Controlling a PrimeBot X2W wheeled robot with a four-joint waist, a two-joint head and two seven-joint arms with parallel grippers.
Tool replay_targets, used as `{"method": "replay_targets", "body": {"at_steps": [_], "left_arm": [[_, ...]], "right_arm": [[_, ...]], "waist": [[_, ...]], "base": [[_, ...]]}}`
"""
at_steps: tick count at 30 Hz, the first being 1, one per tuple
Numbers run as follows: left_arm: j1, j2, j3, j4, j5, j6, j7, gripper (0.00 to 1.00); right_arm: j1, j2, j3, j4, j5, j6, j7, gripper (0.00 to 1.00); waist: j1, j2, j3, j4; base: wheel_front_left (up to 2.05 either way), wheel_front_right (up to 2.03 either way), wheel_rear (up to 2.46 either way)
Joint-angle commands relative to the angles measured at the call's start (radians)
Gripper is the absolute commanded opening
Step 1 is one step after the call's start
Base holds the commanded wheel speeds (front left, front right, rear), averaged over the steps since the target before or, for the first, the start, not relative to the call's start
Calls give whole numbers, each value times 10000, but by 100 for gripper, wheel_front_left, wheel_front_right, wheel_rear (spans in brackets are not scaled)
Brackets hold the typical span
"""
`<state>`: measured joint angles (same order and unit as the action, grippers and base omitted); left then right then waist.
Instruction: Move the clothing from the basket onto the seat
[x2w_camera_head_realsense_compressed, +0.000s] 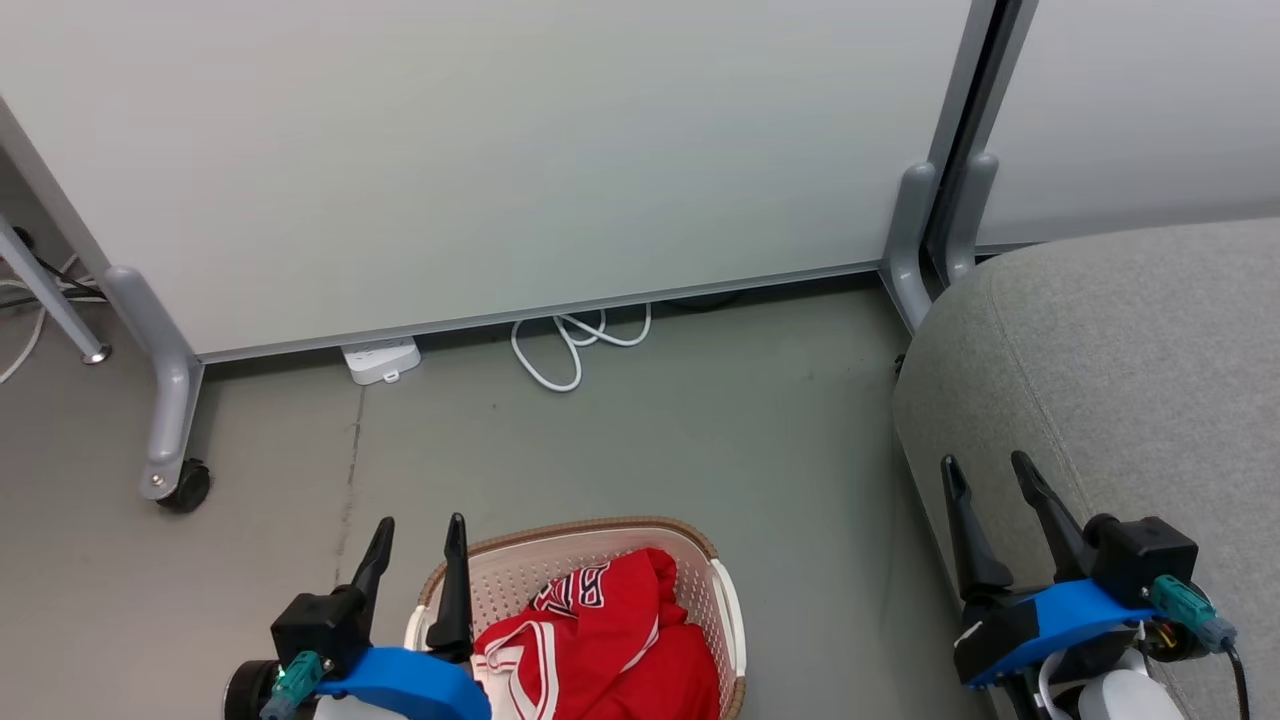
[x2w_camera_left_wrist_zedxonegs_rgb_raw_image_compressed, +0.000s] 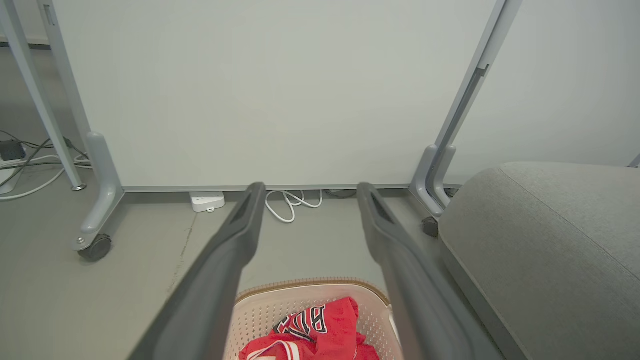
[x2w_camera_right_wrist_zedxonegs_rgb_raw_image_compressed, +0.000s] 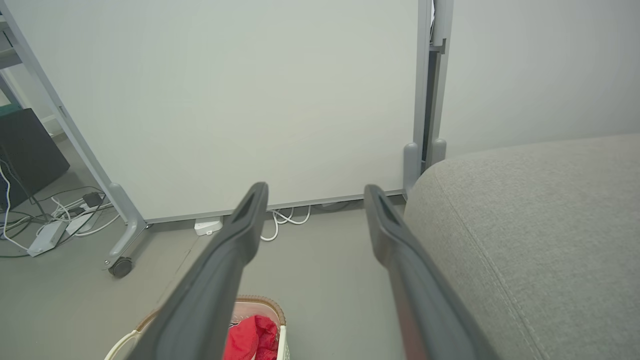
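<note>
The clothing (x2w_camera_head_realsense_compressed: 610, 640), red with white trim and lettering on one fold, lies bunched inside the basket (x2w_camera_head_realsense_compressed: 560, 530). It is heaped toward the basket's near and right side, and the perforated wall at the far left stays bare. None of it is on the seat (x2w_camera_head_realsense_compressed: 1130, 350).

The basket stands on the grey floor (x2w_camera_head_realsense_compressed: 750, 430), well apart from the floor's far edge, where a white partition (x2w_camera_head_realsense_compressed: 500, 150) meets it. The seat rises just to the basket's right, with a strip of floor between them. Its rounded corner reaches close to the partition's grey foot (x2w_camera_head_realsense_compressed: 905, 250).

The left gripper (x2w_camera_head_realsense_compressed: 421, 520) hangs at the basket's left rim. Its two dark fingers are spread apart and hold nothing. In the head view the inner finger crosses the rim; whether it touches cannot be told. In the left wrist view the clothing shows low between those fingers, with the lettering facing up.

The right gripper (x2w_camera_head_realsense_compressed: 984, 460) is over the seat's left edge, its fingers likewise parted and empty. In the right wrist view the seat's stitched seam runs past its right finger.

Along the floor's far edge a white power strip (x2w_camera_head_realsense_compressed: 380, 360) lies under the partition, and beside it a looped white cable (x2w_camera_head_realsense_compressed: 580, 345). A black caster (x2w_camera_head_realsense_compressed: 187, 487) sits at the far left on another grey foot.
</note>
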<state>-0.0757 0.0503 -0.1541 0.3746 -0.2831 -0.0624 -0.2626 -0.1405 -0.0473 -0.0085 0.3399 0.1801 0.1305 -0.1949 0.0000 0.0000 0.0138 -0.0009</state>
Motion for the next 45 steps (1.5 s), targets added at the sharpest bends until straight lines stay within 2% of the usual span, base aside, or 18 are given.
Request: {"method": "replay_targets", "body": {"at_steps": [1, 10, 18, 19, 20, 28, 36, 45], "left_arm": [[-247, 56, -103, 287, 6, -86, 91, 100], [-1483, 835, -1126, 2211, 218, -610, 979, 100], [-3023, 1438, -2003, 3851, -79, -697, 1353, 100], [-3023, 1438, -2003, 3851, -79, -697, 1353, 100], [-3381, 1580, -2255, 4203, -225, -701, 1405, 100], [-4870, 1920, -2864, 5472, -787, -705, 1299, 100], [-5966, 2170, -2846, 6556, -1057, -692, 1362, 100], [-6851, 2186, -2993, 7497, -1293, -702, 1654, 100]], "right_arm": [[-159, -58, 83, -51, 88, 4, -28, 100], [-852, -47, 640, -600, 97, 4, -36, 100], [-1985, -42, 1515, -1237, 108, 4, -206, 100], [-1985, -42, 1515, -1237, 108, 4, -206, 100], [-2317, -39, 1719, -1423, 59, 4, -255, 100], [-3314, -38, 2252, -2071, -50, 4, -374, 100], [-3605, -38, 2603, -2331, 89, 4, -473, 100], [-3731, -39, 2677, -2419, 329, 4, -630, 100]], "waist": [[0, 0, 199, -180], [0, 0, 1939, -1225], [0, 0, 4198, -2165], [0, 0, 4198, -2165], [0, 0, 4766, -2339], [0, 0, 6526, -2717], [0, 0, 7463, -3065], [0, 0, 8147, -3353]], "base": [[0, 0, 0], [0, 0, 0], [0, 0, 0], [0, 0, 0], [0, 0, 0], [0, 0, 0], [0, 0, 0], [0, 0, 0]]}}
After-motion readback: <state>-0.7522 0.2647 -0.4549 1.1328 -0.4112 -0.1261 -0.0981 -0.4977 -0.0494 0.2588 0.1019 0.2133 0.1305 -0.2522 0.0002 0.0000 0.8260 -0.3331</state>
